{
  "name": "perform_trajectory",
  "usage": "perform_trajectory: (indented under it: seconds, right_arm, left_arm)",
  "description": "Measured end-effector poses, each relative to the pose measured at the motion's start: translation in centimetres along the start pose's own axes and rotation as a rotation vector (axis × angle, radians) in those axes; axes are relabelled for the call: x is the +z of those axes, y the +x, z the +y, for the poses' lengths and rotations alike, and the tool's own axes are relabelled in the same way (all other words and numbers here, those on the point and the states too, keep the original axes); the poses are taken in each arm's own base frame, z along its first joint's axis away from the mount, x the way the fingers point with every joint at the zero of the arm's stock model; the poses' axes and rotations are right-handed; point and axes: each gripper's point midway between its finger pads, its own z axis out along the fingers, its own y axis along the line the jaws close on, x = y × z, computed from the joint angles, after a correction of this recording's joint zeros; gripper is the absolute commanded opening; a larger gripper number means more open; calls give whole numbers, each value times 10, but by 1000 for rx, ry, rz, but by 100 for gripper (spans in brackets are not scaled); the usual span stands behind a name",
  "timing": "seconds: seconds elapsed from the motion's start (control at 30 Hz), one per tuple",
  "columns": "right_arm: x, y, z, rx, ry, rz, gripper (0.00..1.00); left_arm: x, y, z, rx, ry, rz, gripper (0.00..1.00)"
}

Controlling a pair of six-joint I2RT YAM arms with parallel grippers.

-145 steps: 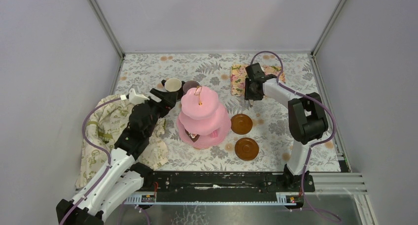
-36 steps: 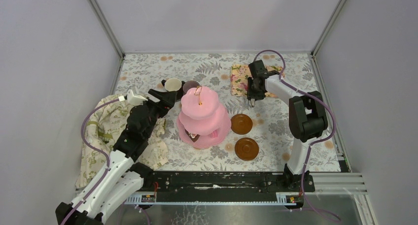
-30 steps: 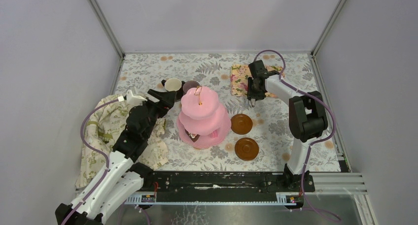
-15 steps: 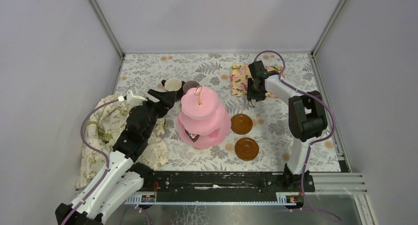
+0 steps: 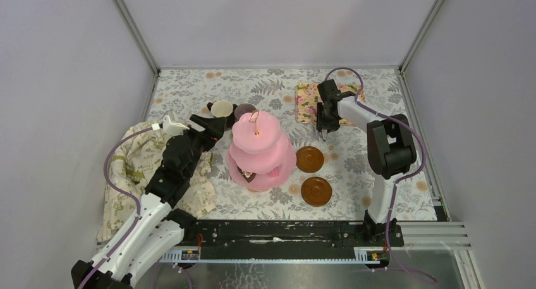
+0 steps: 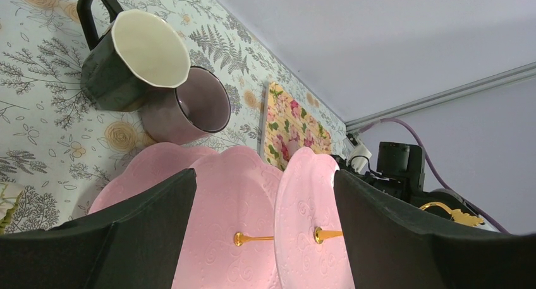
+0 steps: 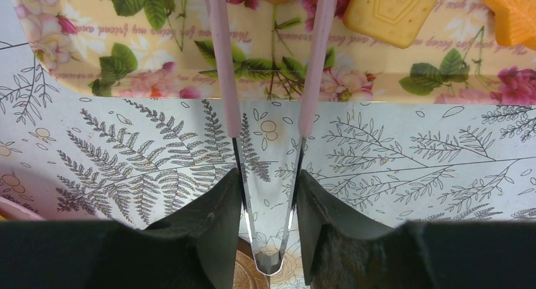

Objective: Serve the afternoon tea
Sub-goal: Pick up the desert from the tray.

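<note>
Right end effector [image 7: 268, 183] clamping tongs [image 7: 223, 67], left end effector [image 6: 264, 176] open, tray [image 7: 158, 71] script (cursive) partly readable

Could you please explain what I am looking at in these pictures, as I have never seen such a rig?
Two robot arms are bolted at the near edge of a table. One picture looks down from above; the other two come from a camera on each wrist. On the table stand a pink three-tier cake stand, two mugs, two brown saucers, a floral tray with sweets and a crumpled cloth. The right gripper is shut on pink tongs pointing at the tray. The left gripper is open and empty, beside the cake stand.
</note>
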Motion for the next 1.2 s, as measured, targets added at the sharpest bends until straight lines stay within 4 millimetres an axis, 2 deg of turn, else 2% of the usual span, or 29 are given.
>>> perform_trajectory:
  seconds: [0.2,0.73,1.2]
  right_arm:
    - [0,0,0,-3,-1,1,32]
    - [-1,1,4,-2,-25,7,24]
    - [-19,-9,8,2,-51,-35,19]
  left_arm:
    - [0,1,1,0,-2,2,87]
    - [1,2,2,2,-7,5,87]
    - [1,2,2,1,-6,5,87]
